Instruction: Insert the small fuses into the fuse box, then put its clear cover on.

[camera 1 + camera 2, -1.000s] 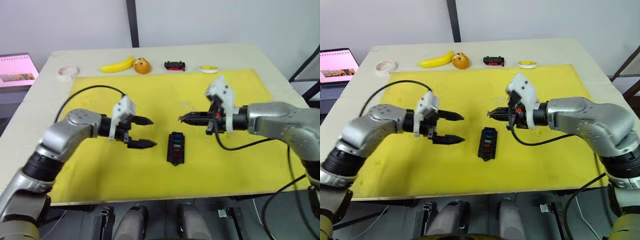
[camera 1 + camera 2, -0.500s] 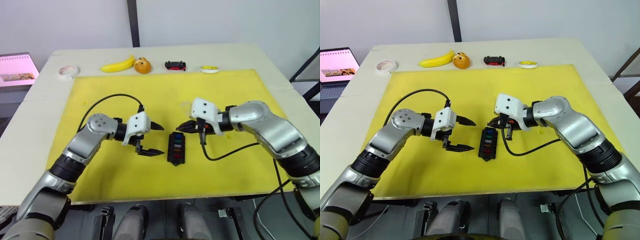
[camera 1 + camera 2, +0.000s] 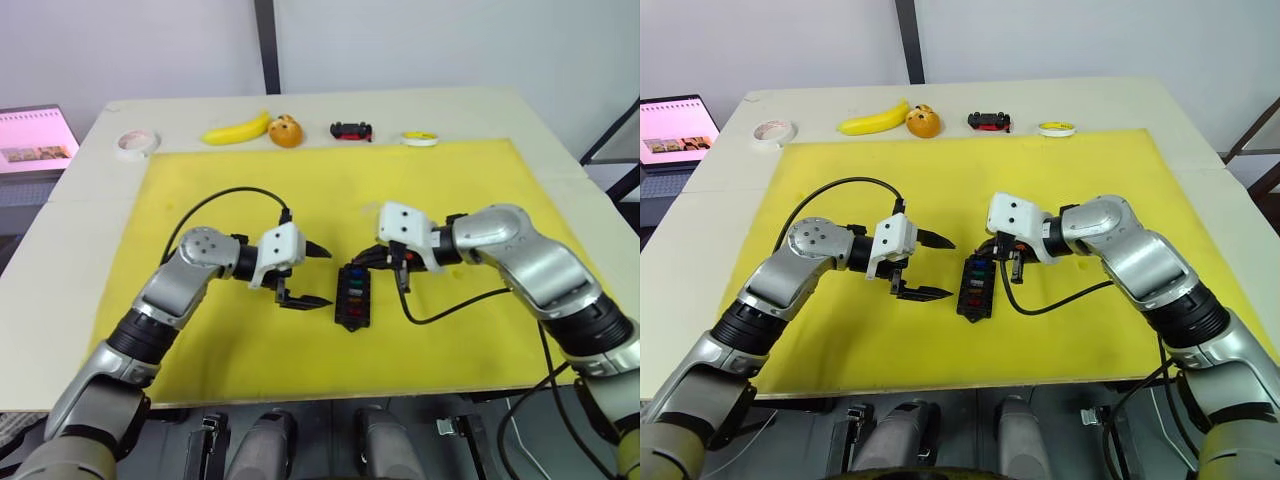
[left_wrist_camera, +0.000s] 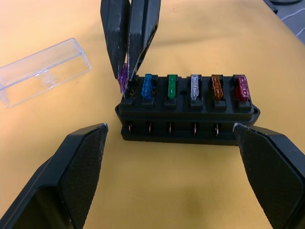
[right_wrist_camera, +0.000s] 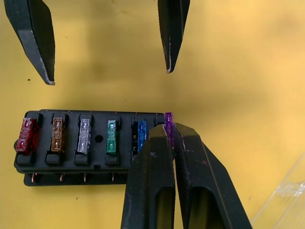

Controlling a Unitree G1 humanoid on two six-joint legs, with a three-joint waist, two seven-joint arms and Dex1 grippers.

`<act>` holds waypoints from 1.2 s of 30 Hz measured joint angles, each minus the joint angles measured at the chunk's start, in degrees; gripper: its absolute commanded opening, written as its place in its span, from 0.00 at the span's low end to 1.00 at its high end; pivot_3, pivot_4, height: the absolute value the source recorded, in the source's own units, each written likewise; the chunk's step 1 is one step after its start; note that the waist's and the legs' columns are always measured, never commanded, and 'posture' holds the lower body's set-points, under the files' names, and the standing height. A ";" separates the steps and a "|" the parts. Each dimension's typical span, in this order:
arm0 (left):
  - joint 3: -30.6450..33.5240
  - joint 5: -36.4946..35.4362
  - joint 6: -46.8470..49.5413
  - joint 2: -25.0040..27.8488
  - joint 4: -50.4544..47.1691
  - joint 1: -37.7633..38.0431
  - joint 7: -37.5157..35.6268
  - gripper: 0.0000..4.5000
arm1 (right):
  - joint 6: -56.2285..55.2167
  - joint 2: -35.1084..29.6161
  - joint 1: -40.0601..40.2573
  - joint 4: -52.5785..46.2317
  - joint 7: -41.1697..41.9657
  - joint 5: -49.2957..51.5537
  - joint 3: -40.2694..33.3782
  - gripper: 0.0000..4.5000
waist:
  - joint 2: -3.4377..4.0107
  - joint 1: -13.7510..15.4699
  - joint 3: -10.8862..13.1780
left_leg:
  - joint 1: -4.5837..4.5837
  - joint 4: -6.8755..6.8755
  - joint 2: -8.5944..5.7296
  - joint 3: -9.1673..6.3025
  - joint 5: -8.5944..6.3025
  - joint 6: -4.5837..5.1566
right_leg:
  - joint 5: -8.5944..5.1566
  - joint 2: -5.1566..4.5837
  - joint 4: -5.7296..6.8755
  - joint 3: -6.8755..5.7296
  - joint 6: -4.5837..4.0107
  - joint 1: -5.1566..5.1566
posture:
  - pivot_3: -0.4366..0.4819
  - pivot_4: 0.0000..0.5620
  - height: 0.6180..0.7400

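The right gripper (image 5: 169, 131) is pinched tight on a purple fuse (image 4: 123, 79), holding it at the end slot of the fuse box (image 4: 187, 114); whether it is seated is unclear. Five fuses stand in the box. The left gripper (image 3: 312, 275) hangs wide apart and empty beside it. The clear cover (image 4: 42, 70) lies nearby on the yellow mat (image 3: 440, 330).

This looks like a robot test lab: a plain pale table (image 3: 1200, 130) with a yellow mat (image 3: 1110, 330) stands against bare white walls (image 3: 1060, 40), odd props like a banana (image 3: 872, 122) and tape roll (image 3: 770, 131) lined along its back, a lit screen (image 3: 675, 125) beside it.
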 measured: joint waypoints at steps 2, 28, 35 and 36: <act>0.18 0.09 0.04 -0.06 -0.01 0.00 -0.02 0.99 | 0.00 0.07 0.00 0.00 0.26 -0.40 -0.25 0.00 | 0.00 0.00 0.00 | 0.00 0.00 0.00 0.00 0.00 0.00 | 0.00 0.00 0.00 0.00 0.00 0.00 | 0.48 0.27 1.00; 0.43 1.88 0.34 -1.09 0.01 0.00 -0.06 0.99 | 1.46 1.72 0.50 0.42 2.84 -3.17 -1.97 0.00 | 0.00 -0.01 -0.01 | 0.00 0.05 -0.01 0.00 0.03 -0.05 | 0.00 0.00 0.05 0.00 0.00 0.00 | 0.48 0.27 1.00; 0.44 1.98 0.33 -1.37 0.05 -0.01 -0.06 0.99 | 2.62 1.72 0.49 -0.21 3.73 -3.12 -2.10 0.00 | 0.01 -0.02 -0.01 | 0.00 0.05 -0.01 0.00 0.03 -0.05 | 0.00 0.00 0.07 0.00 0.00 0.00 | 0.48 0.27 1.00; 0.44 1.99 0.33 -1.40 0.10 -0.01 -0.06 0.99 | 2.62 1.72 0.49 -0.21 3.80 -3.13 -2.10 0.00 | 0.01 -0.02 -0.01 | 0.00 0.05 -0.01 0.00 0.03 -0.05 | 0.00 0.00 0.07 0.00 0.00 0.00 | 0.48 0.27 1.00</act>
